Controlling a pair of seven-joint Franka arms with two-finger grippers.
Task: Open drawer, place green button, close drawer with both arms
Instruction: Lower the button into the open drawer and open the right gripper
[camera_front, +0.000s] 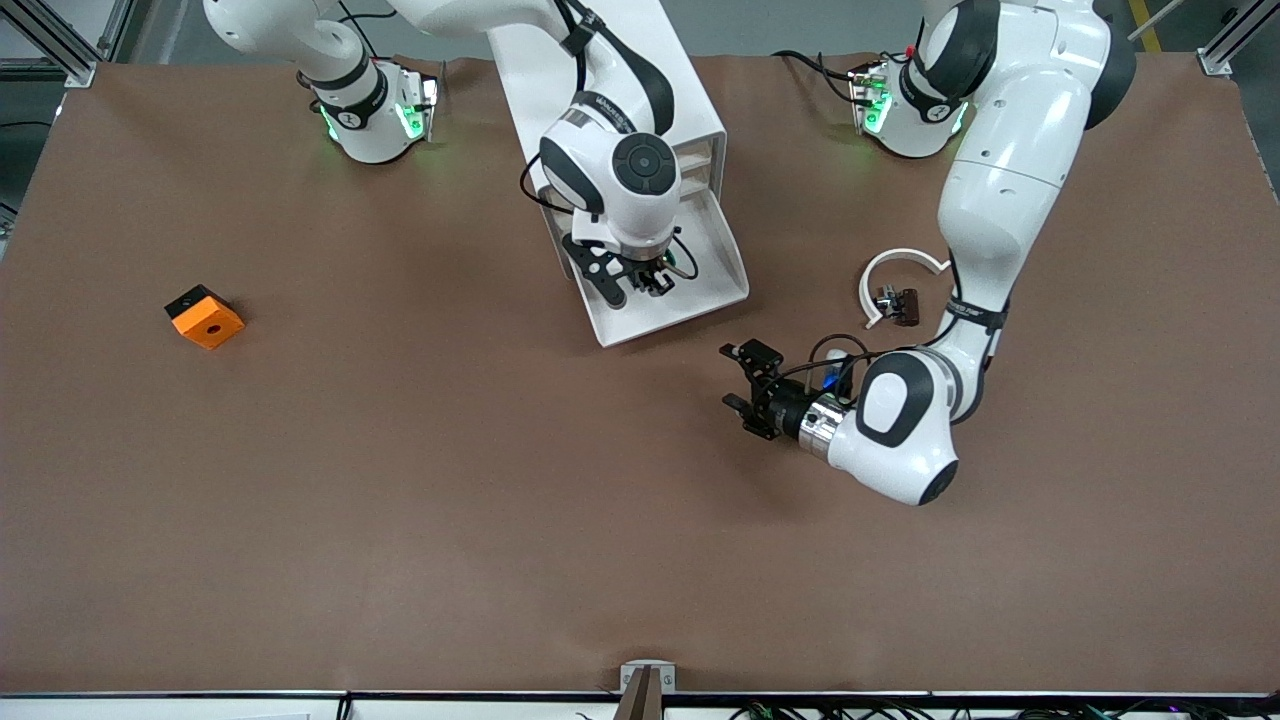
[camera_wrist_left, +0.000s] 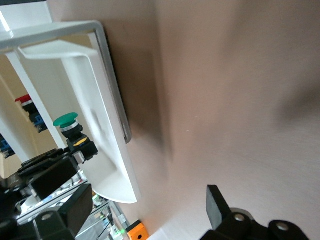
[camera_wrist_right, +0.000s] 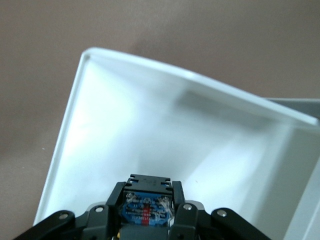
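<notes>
The left gripper (camera_front: 745, 390) hangs low over the bare brown table (camera_front: 400, 520), nearest the front camera. Its jaws are spread wide and hold nothing. They point at the front of the open drawer (camera_front: 722, 262), which is near but not touching. I think this arm waits there so it can push the drawer shut when the time comes.

Near the left arm, toward its own end of the table, lies a small black clip (camera_front: 898, 303) with a white curved band. It is well away from both sets of jaws and looks like it plays no part here.

Next comes the right gripper (camera_front: 640, 280). It hangs over the open drawer, and its jaws are pressed tight on the button (camera_wrist_left: 70, 131). The left wrist view shows the round green cap sticking out sideways from the jaws, just above the white tray. The right wrist view looks straight down past the button's blocky body (camera_wrist_right: 147, 202) into the drawer's white floor (camera_wrist_right: 150, 130). So the button is held right over the spot where it should land, but it is not let go yet.

The drawer is pulled out of the white cabinet (camera_front: 620, 70), which stands between the two arm bases.

Well away toward the right arm's end of the table sits an orange cube (camera_front: 205, 317), alone.
</notes>
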